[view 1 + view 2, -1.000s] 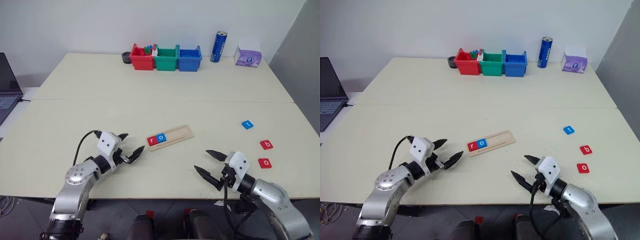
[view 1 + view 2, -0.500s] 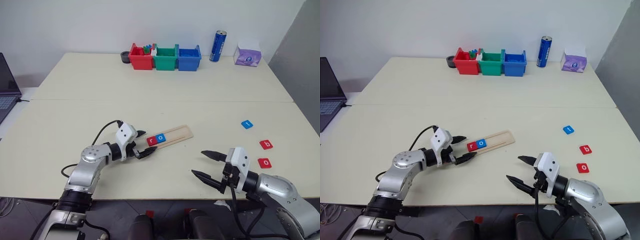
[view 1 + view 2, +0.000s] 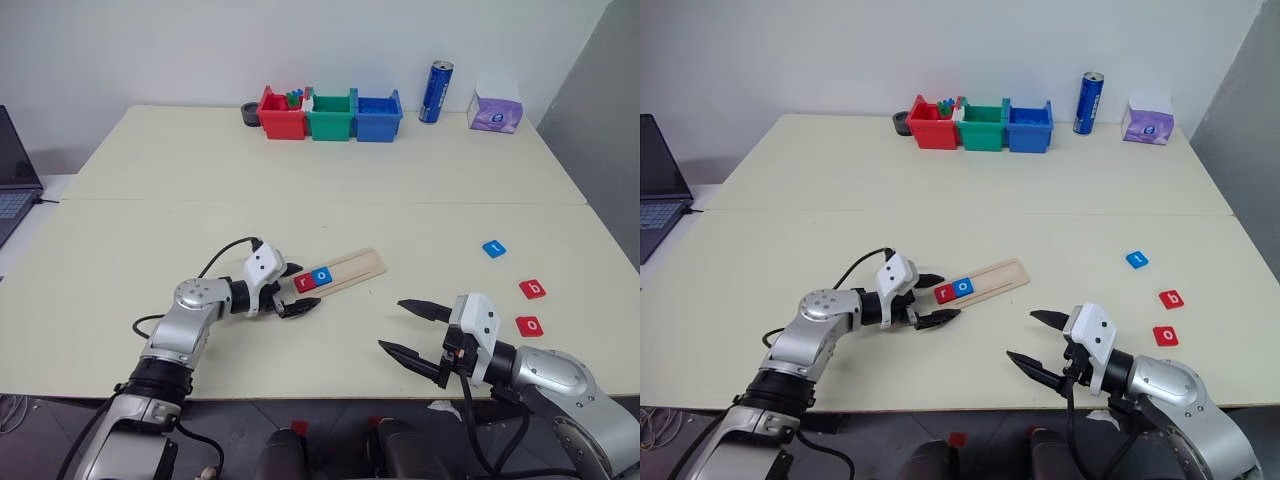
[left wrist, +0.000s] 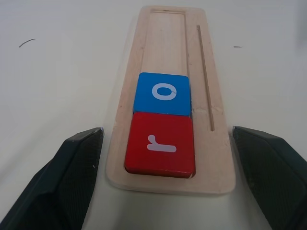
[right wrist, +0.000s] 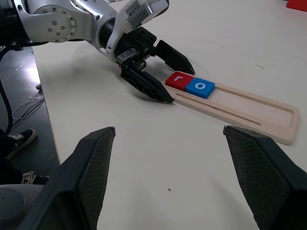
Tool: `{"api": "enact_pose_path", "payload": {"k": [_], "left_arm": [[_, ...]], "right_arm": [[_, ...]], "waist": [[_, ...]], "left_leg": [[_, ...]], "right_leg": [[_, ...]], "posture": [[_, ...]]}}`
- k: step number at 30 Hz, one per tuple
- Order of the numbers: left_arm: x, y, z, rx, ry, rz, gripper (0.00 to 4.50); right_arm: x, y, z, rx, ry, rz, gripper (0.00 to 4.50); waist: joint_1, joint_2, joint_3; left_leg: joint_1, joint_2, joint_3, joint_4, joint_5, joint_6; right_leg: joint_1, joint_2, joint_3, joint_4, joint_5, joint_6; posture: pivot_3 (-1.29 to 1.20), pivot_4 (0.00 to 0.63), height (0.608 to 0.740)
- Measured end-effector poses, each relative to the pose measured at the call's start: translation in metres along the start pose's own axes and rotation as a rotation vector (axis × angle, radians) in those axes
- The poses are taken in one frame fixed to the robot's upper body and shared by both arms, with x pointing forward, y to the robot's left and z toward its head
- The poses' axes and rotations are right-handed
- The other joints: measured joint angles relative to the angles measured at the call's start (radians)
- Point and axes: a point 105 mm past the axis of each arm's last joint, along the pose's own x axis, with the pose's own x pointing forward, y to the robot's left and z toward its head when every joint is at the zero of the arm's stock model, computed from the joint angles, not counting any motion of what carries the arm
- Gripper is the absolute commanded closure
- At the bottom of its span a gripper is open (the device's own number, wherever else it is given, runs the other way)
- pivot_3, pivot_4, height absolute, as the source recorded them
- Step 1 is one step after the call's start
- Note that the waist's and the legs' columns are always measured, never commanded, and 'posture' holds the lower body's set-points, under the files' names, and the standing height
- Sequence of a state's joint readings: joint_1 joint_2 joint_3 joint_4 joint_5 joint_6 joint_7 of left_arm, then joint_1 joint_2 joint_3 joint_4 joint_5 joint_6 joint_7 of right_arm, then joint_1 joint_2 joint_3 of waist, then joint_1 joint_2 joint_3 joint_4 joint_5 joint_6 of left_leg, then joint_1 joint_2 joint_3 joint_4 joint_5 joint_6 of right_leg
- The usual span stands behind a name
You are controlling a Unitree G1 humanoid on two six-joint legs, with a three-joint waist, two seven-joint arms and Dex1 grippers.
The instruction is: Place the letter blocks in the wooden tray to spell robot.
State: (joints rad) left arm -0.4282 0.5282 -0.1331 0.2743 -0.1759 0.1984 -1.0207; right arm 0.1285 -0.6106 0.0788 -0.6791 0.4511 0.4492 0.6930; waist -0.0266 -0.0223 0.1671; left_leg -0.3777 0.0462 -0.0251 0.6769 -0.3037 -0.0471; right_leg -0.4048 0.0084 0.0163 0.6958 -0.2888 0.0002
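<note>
The left gripper is spread wide and holds nothing; its two black fingers straddle the near end of the wooden tray, one on each side, apparently to steady it or nudge it straight. In that end sit the red r block and, touching it, the blue o block; the rest of the groove is bare. The right gripper hangs parted and empty over the table near its front edge. To its right, well apart from the tray, lie the red b block, the red o block and the blue t block. The spelling looks two letters along. The next move likely calls for the right arm to fetch the b.
</note>
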Motion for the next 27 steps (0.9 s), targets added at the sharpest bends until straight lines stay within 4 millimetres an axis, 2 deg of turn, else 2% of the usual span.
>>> {"api": "enact_pose_path", "payload": {"k": [9, 14, 22, 27], "left_arm": [[0.001, 0.001, 0.002, 0.022, 0.042, -0.023, 0.0], [-0.001, 0.003, 0.002, 0.038, 0.065, -0.033, 1.12], [-0.003, 0.002, 0.002, 0.045, 0.072, -0.053, 1.12], [-0.008, -0.007, 0.001, 0.092, 0.079, -0.148, 1.12]], "right_arm": [[0.001, 0.0, 0.004, -0.011, -0.013, -0.01, 0.67], [0.003, 0.0, 0.008, -0.023, -0.02, -0.008, 0.64], [0.004, -0.001, 0.009, -0.023, -0.016, -0.008, 0.64], [0.001, 0.0, 0.01, -0.063, -0.021, -0.008, 0.64]], "waist": [[0.0, 0.0, 0.0], [0.0, 0.0, 0.0], [0.0, 0.0, 0.0], [0.0, 0.0, 0.0]], "left_leg": [[0.0, 0.0, 0.0, 0.0, 0.0, 0.0], [0.0, 0.0, 0.0, 0.0, 0.0, 0.0], [0.0, 0.0, 0.0, 0.0, 0.0, 0.0], [0.0, 0.0, 0.0, 0.0, 0.0, 0.0]], "right_leg": [[0.0, 0.0, 0.0, 0.0, 0.0, 0.0], [0.0, 0.0, 0.0, 0.0, 0.0, 0.0], [0.0, 0.0, 0.0, 0.0, 0.0, 0.0], [0.0, 0.0, 0.0, 0.0, 0.0, 0.0]], "posture": [[0.0, 0.15, 0.74], [0.0, 0.15, 0.74], [0.0, 0.15, 0.74], [0.0, 0.15, 0.74]]}}
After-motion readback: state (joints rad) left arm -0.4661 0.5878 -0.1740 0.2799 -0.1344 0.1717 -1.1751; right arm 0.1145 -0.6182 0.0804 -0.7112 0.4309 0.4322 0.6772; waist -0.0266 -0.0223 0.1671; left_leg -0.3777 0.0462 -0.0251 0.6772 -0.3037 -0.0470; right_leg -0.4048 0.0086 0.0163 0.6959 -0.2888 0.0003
